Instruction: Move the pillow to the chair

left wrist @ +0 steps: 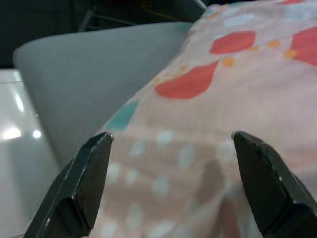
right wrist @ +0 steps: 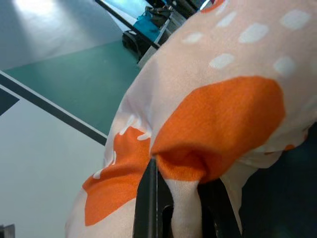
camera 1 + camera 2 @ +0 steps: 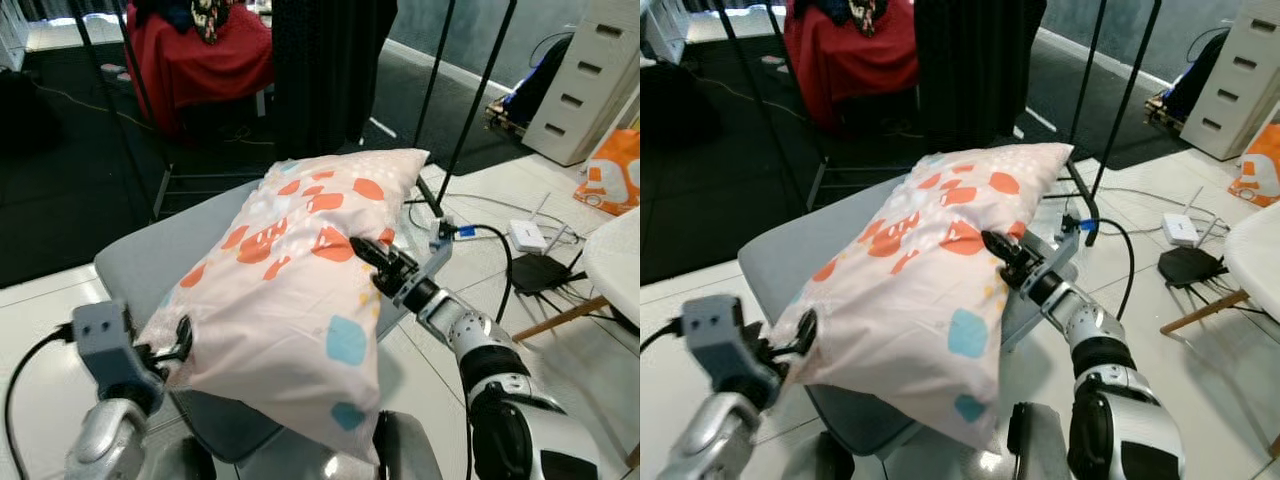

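Now pillow [image 3: 300, 270] lying across chair [image 3: 150, 260], right claw [image 3: 372, 262] pinching its side fabric, left claw [image 3: 175, 345] spread wide at its near corner.

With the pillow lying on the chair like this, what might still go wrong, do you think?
The pillow overhangs the grey chair at its near end, so it may slide off when let go. The right gripper pinches only a fold of fabric, which could drag as it withdraws. The left gripper is open and gives no support.
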{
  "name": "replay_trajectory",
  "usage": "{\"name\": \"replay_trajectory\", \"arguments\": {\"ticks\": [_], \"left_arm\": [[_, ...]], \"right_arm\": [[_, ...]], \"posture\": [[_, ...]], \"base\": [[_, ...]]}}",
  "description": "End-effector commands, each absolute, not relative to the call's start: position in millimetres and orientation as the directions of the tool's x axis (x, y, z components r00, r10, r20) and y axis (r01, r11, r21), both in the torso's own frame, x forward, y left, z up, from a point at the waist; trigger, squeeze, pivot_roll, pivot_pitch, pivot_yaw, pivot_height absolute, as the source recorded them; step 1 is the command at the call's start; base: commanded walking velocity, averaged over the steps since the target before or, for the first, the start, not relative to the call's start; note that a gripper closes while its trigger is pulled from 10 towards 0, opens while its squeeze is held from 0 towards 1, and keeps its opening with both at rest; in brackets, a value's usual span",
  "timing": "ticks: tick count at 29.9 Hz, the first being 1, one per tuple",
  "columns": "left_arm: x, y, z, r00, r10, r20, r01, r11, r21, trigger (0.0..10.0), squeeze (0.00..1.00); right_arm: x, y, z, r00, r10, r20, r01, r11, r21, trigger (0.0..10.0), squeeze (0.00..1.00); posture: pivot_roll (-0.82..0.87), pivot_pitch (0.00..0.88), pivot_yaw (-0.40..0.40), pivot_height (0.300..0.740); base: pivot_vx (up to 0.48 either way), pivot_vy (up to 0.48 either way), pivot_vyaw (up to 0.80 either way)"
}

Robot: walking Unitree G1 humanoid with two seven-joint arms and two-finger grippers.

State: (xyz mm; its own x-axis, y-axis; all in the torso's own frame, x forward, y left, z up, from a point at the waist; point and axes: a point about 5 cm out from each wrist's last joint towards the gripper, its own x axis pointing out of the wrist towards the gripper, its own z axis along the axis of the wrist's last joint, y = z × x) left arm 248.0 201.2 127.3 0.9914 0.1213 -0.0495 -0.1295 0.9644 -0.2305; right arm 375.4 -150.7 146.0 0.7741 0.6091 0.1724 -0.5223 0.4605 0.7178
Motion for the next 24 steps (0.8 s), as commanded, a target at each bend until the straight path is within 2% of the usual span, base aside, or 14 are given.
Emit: {"name": "replay_trajectory", "arguments": {"ticks": [1,8,14,20,24], "left_arm": [[252,200,121,0.989,0.133,-0.068,-0.145,0.962,-0.230,10.0,0.00],[260,200,112,0.986,0.125,-0.108,-0.146,0.965,-0.220,10.0,0.00],[269,211,109,0.983,0.152,-0.107,-0.172,0.961,-0.216,10.0,0.00],[288,228,114,0.978,0.196,-0.072,-0.207,0.952,-0.227,10.0,0.00],[291,235,118,0.975,0.213,-0.059,-0.221,0.946,-0.235,10.0,0.00]], "right_arm": [[382,-157,164,0.778,0.588,0.222,-0.559,0.486,0.672,0.0,0.00],[382,-158,164,0.784,0.581,0.219,-0.556,0.497,0.666,0.0,0.00],[382,-158,165,0.791,0.569,0.225,-0.552,0.504,0.665,0.0,0.00],[391,-141,194,0.756,0.576,0.310,-0.620,0.480,0.621,0.0,0.00],[392,-136,197,0.750,0.582,0.315,-0.629,0.480,0.611,0.0,0.00]], "posture": [[-0.10,0.000,-0.040,0.444],[-0.11,0.000,-0.031,0.454],[-0.10,0.000,-0.025,0.469],[-0.08,0.000,0.009,0.488],[-0.07,0.000,0.001,0.498]], "base": [[0.000,0.000,0.00],[0.000,0.000,0.00],[0.000,0.000,0.00],[0.000,0.000,0.00],[0.000,0.000,0.00]]}}
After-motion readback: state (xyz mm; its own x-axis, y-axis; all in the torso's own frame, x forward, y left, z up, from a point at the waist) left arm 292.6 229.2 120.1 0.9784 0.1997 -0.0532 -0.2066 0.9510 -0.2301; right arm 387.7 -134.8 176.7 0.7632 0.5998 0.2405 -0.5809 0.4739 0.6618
